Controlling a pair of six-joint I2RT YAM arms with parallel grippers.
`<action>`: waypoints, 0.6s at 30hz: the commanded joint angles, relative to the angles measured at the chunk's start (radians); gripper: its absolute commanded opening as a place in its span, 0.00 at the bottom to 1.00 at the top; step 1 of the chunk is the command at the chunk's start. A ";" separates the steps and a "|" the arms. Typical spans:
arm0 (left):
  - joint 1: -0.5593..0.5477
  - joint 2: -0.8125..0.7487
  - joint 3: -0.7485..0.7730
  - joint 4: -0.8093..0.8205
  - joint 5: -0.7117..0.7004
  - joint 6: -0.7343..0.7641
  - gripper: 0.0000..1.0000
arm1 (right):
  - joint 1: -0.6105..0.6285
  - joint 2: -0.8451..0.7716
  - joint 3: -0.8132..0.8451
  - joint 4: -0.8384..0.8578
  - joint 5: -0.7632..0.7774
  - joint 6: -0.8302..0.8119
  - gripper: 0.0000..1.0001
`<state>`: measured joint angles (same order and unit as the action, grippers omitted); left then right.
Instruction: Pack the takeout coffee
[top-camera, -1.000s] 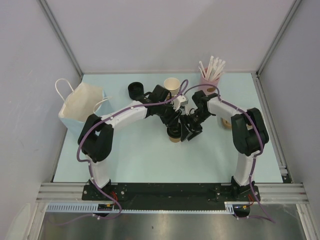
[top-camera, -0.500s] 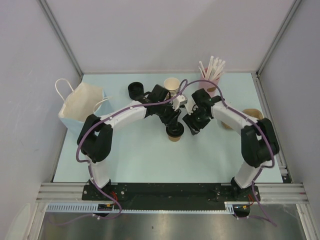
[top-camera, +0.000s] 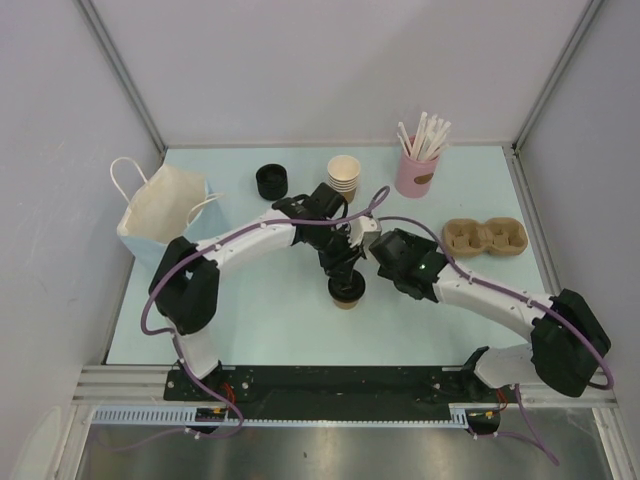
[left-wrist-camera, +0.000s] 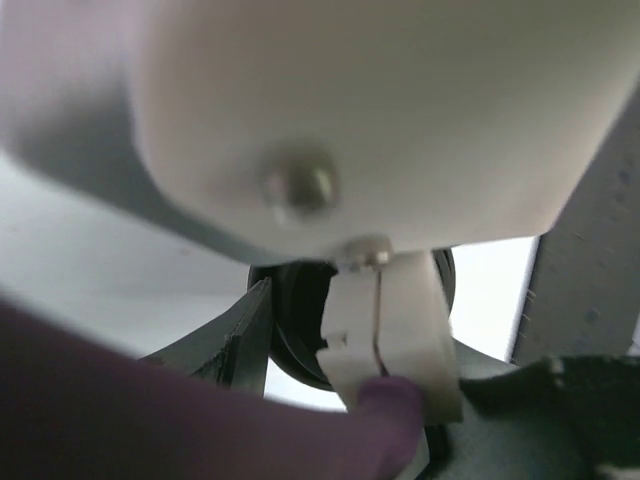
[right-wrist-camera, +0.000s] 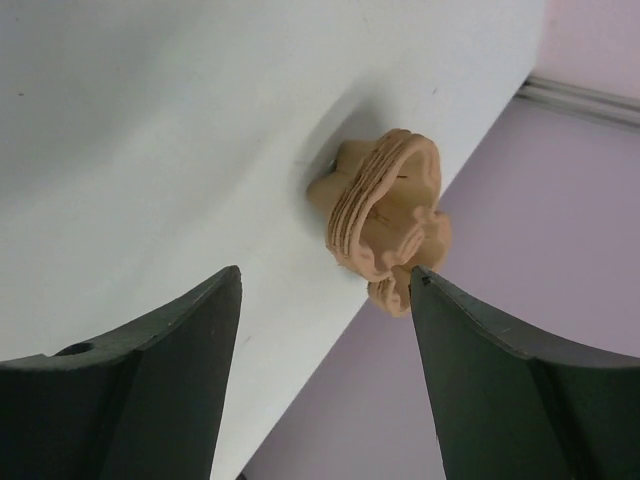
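The takeout coffee (top-camera: 348, 297) stands upright at the middle of the bench (top-camera: 260, 310), its long axis vertical and black lid (top-camera: 347, 288) facing up, pinched near the top by the left end effector (top-camera: 342, 271), while the right end effector (right-wrist-camera: 325, 278) nearby is spread, holding nothing.

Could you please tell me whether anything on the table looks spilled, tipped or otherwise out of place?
Nothing stands out. The lidded coffee cup stands upright in the left gripper, the cup stack, pink cup and paper bag are upright, the cup carrier lies flat, and no spill shows.
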<state>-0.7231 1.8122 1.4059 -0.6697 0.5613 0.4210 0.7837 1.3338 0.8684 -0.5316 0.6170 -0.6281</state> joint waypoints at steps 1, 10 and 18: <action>0.054 0.121 -0.016 0.078 -0.239 -0.111 0.46 | 0.293 -0.090 -0.038 0.182 -0.122 -0.314 0.73; 0.050 0.105 -0.030 0.082 -0.248 -0.108 0.45 | 0.152 -0.008 -0.078 0.309 -0.063 -0.317 0.75; 0.050 0.084 -0.012 0.073 -0.250 -0.097 0.45 | 0.034 -0.090 -0.040 0.389 -0.051 -0.216 0.85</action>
<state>-0.7280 1.8072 1.4048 -0.7181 0.6018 0.3996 0.8154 1.3247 0.7731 -0.3202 0.7136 -0.8062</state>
